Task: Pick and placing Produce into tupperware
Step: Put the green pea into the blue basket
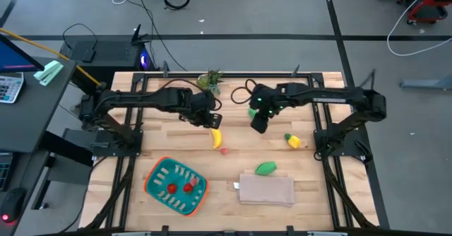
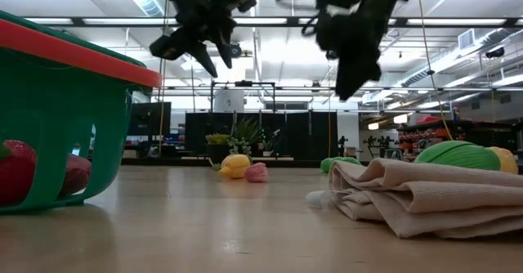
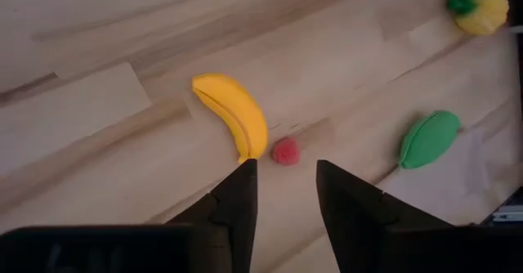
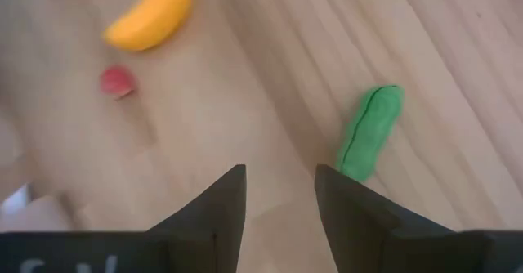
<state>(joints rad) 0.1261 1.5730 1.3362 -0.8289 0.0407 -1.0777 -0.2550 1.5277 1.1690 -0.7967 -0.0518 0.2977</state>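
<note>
Looks like the left hand (image 3: 282,191) hangs spread and empty above the banana (image 1: 216,138) and the little red piece (image 1: 224,150) just beside it, so I'd line up over one piece only, drop straight, then carry it to the teal tray (image 1: 157,187).

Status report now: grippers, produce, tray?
Left gripper open above banana. Right gripper open, empty. Three reddish pieces in tray. Nothing blocking.

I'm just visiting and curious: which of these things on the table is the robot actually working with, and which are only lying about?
Part of the job:
- banana
- small red piece
- green pieces
- yellow piece with green top
- teal tray, three reddish pieces inside

Lying about:
- folded beige cloth
- leafy plant
</note>
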